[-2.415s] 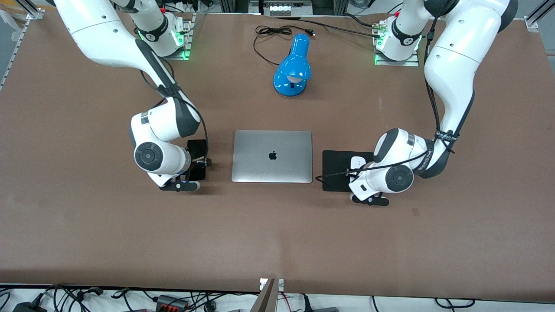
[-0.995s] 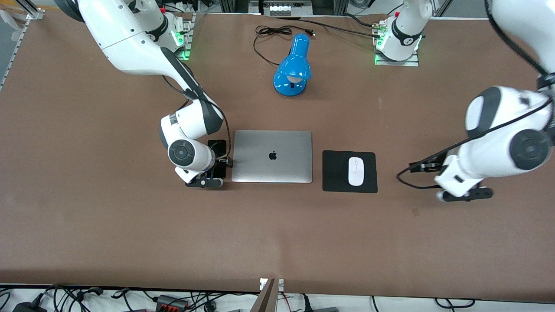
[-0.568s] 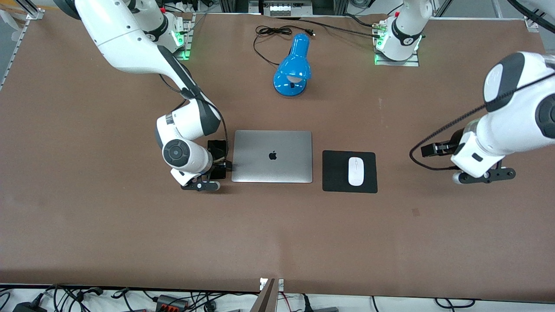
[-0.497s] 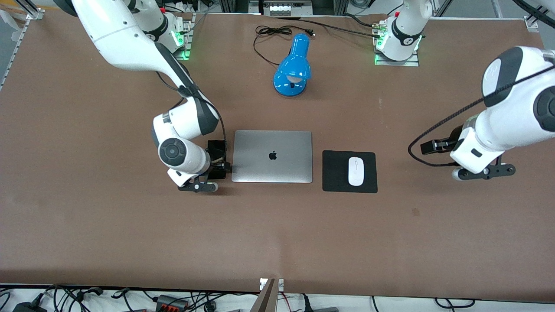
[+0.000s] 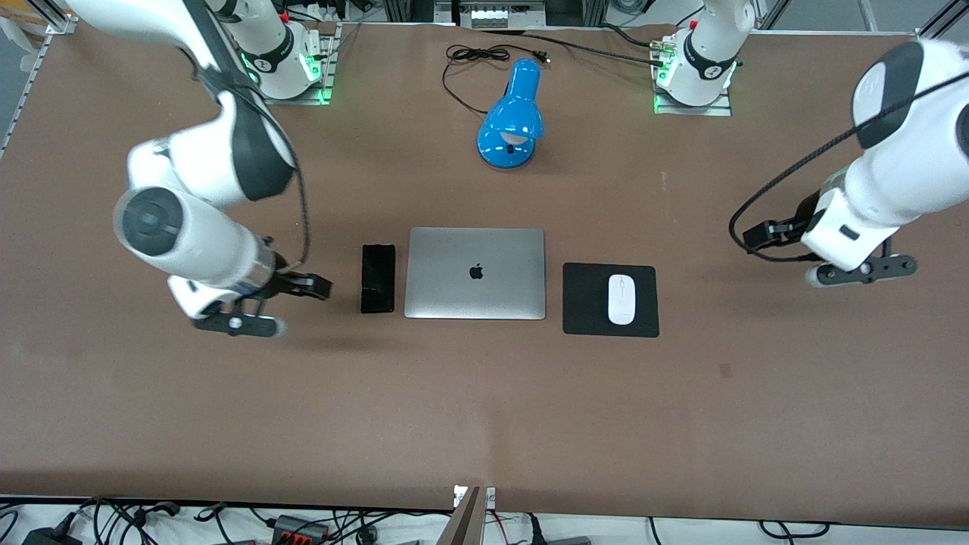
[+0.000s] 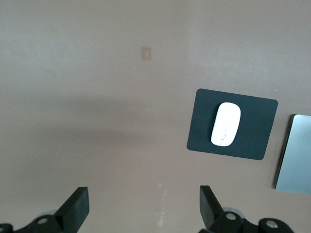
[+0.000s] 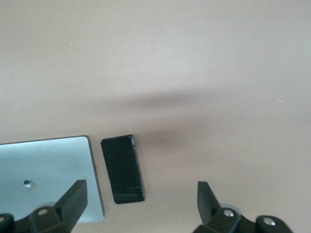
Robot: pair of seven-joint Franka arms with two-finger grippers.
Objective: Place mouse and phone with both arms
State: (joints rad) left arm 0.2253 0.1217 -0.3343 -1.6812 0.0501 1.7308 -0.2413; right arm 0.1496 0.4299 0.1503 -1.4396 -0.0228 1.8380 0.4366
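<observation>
The black phone [image 5: 378, 278] lies flat on the table beside the closed laptop [image 5: 475, 272], on the side toward the right arm's end. It also shows in the right wrist view [image 7: 122, 167]. The white mouse [image 5: 621, 299] lies on the black square pad [image 5: 583, 299], and shows in the left wrist view [image 6: 226, 124]. My right gripper [image 7: 141, 206] is open and empty, up over bare table toward the right arm's end from the phone. My left gripper [image 6: 143, 213] is open and empty, up over bare table toward the left arm's end from the pad.
A blue desk lamp [image 5: 513, 113] lies farther from the front camera than the laptop, with its black cord [image 5: 469, 64] looped beside it. The pad [image 6: 204, 131] and a laptop edge [image 6: 294, 155] show in the left wrist view.
My right gripper has let go of the phone beside the laptop, risen and moved off toward the right arm's end. My left arm has drawn farther away from the mouse and pad.
</observation>
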